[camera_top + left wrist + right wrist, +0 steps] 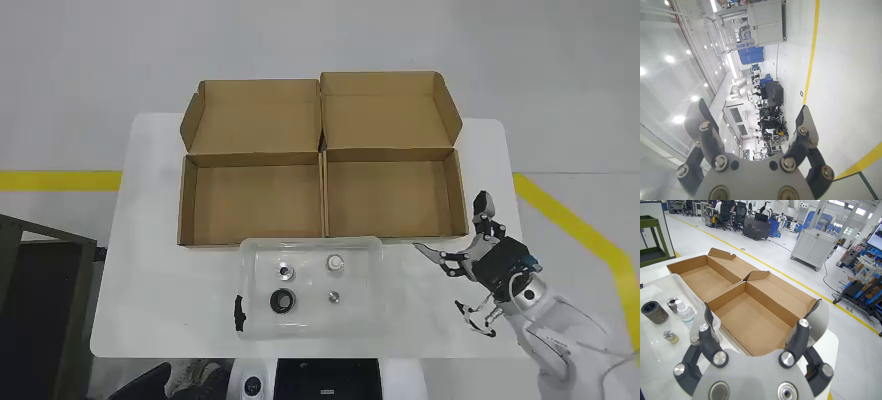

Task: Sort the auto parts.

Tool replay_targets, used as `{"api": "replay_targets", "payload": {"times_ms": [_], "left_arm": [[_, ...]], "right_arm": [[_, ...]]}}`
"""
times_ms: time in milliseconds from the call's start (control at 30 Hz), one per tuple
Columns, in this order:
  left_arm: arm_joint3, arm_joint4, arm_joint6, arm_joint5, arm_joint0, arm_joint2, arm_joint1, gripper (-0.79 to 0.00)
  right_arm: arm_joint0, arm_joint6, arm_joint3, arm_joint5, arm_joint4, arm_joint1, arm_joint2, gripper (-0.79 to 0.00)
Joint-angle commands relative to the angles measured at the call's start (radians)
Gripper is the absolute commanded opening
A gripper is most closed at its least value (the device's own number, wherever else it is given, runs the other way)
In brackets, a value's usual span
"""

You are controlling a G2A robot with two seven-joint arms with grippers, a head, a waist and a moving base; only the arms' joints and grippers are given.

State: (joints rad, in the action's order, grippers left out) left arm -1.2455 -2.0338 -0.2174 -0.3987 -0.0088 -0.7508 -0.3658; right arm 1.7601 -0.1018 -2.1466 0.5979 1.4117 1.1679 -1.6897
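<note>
**Desk:** Where are the parts?

**Me:** All four stand apart from one another in the tray (310,243), near the front edge of the table (150,250). They are the bearing (654,312), the sleeve (673,305), the bottle (684,313) and the plug (670,336). The left box (250,205) and right box (390,200) lie open and bare just behind the tray. Their lids are folded back, so I can drop parts in from above.

**Desk:** And your arms?

**Me:** My right gripper (762,306) hangs over the table's right end, near the right box's front corner, with its jaws wide apart and nothing between them. I judge that spot lets me see across both tray and boxes before I pick. My left gripper (753,106) is spread too, empty, and points out at the room. I'd say it's parked to leave the tray free.

**Desk:** First pick?

**Me:** Nothing is sorted yet. I'd take the bottle or the plug, since they sit in the tray's right half, nearest the right gripper. The tray's wall is my worry, so I must come down over it rather than in from the side. I can't tell which box takes which part.
</note>
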Motion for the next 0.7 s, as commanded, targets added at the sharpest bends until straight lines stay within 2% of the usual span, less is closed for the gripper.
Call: {"api": "replay_targets", "payload": {"times_ms": [0, 267, 667], "left_arm": [[0.000, 0.000, 0.000, 0.000, 0.000, 0.000, 0.000, 0.000], [0.000, 0.000, 0.000, 0.000, 0.000, 0.000, 0.000, 0.000], [0.000, 0.000, 0.000, 0.000, 0.000, 0.000, 0.000, 0.000]], "right_arm": [[-0.010, 0.024, -0.006, 0.021, -0.001, -0.002, 0.018, 0.000], [-0.100, 0.136, -0.025, 0.136, -0.017, -0.010, 0.112, 0.000], [-0.250, 0.312, 0.011, 0.252, -0.030, -0.012, 0.334, 0.000]]}}
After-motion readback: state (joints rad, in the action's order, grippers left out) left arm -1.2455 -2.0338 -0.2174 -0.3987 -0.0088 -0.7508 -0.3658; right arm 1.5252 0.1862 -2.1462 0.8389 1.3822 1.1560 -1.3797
